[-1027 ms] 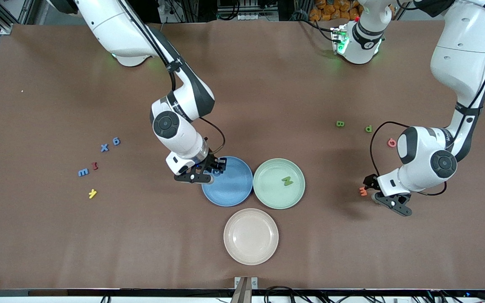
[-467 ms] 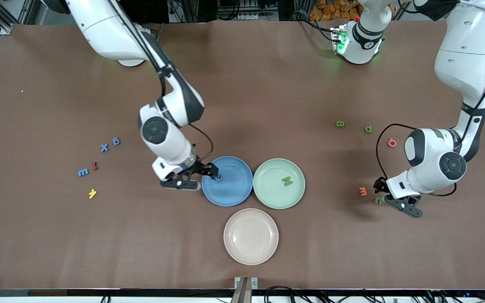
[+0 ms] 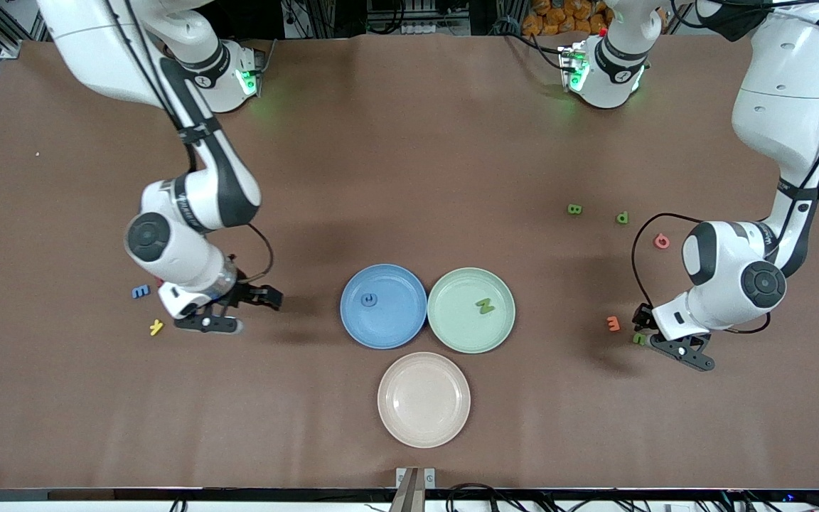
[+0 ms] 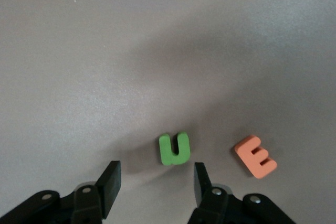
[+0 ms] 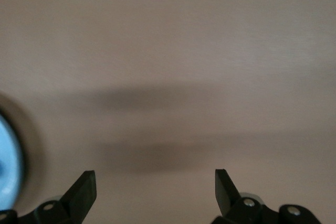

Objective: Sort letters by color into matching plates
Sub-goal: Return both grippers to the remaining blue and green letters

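While the right tool gapes wide, a chunky green foam U (image 4: 174,149) lies flat on matte tabletop (image 4: 131,51).

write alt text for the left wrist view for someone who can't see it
The left gripper hangs open over the brown table, its fingers either side of a green letter U lying flat. An orange letter E lies beside the U, apart from it.
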{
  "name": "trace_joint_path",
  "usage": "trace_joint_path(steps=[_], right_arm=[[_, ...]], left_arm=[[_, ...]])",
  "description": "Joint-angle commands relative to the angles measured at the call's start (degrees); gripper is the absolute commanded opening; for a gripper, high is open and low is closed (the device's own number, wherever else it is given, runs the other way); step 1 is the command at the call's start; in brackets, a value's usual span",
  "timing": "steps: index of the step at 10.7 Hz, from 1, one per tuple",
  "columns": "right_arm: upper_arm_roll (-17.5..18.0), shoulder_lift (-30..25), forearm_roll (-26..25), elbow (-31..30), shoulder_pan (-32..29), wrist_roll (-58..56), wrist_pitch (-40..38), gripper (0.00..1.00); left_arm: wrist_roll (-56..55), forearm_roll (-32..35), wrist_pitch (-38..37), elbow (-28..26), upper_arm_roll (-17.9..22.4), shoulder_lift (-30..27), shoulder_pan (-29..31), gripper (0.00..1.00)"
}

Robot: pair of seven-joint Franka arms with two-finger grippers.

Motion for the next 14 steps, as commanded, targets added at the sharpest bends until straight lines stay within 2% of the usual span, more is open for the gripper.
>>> trace_joint_path(steps=[1, 3, 4, 6, 8, 10, 11, 14], right_arm=[[0.1, -6.6, -2.2, -9.4, -6.7, -10.7, -0.4, 1.00], [0.1, -7.3, -6.9, -10.8, -11.0, -11.0, -0.5, 1.00], [0.1, -7.3, -7.6, -11.4, -12.6, -11.1, -0.4, 1.00], [0.1, -8.0, -7.6, -12.4, -15.9, -11.2, -0.4, 1.00], [0.0, -8.2, -6.7, -12.6, -19.7, -9.5, 0.0, 1.00], [-2.6, -8.1, -6.7, -12.9, -20.7, -1.1, 1.0, 1.00], [-3.3, -7.6, -6.7, -12.9, -21.0, 4.1, 2.0, 1.00], [-3.6, -7.1, -6.6, -13.0, -22.2, 24.4, 7.2, 1.00]], left_arm=[[-2.0, -1.1, 0.1, 4.3, 0.5, 3.7, -1.3, 0.64], [-3.6, -1.1, 0.1, 5.2, 0.5, 4.3, -1.7, 0.65], [-3.8, -1.1, 0.1, 5.1, 0.5, 4.3, -1.8, 0.64], [-3.4, -0.8, 0.1, 5.1, 0.5, 4.5, -1.8, 0.52], [-3.8, -0.9, 0.1, 5.1, 0.5, 4.7, -1.8, 0.34], [-3.9, -0.9, 0.2, 5.1, 0.5, 4.8, -1.9, 0.16], [-4.0, -0.8, 0.2, 5.1, 0.5, 4.8, -2.2, 0.03], [-4.4, -1.0, 0.2, 5.1, 0.3, 4.2, -2.5, 0.00]])
